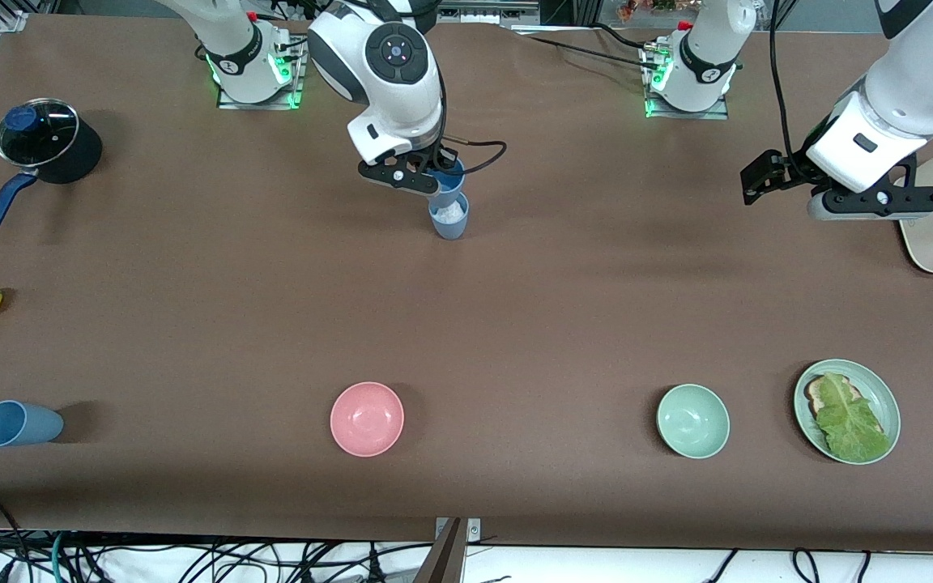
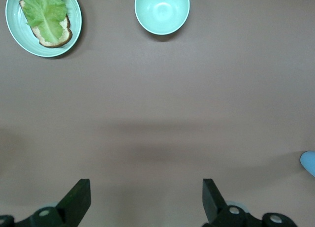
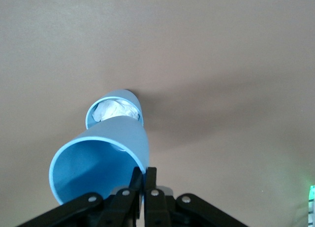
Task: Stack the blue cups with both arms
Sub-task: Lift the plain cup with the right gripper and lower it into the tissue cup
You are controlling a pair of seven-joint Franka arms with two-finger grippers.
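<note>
Right gripper (image 3: 143,180) pinched shut on rim of a blue cup (image 3: 101,158), tilted w/ base over the standing blue cup (image 3: 114,111) holding white stuff. Left gripper (image 2: 146,200) waits wide open, empty, over bare table.

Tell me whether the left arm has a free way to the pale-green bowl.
Probably yes: the left gripper hangs open and empty over bare table, and nothing stands between it and the pale-green bowl.
</note>
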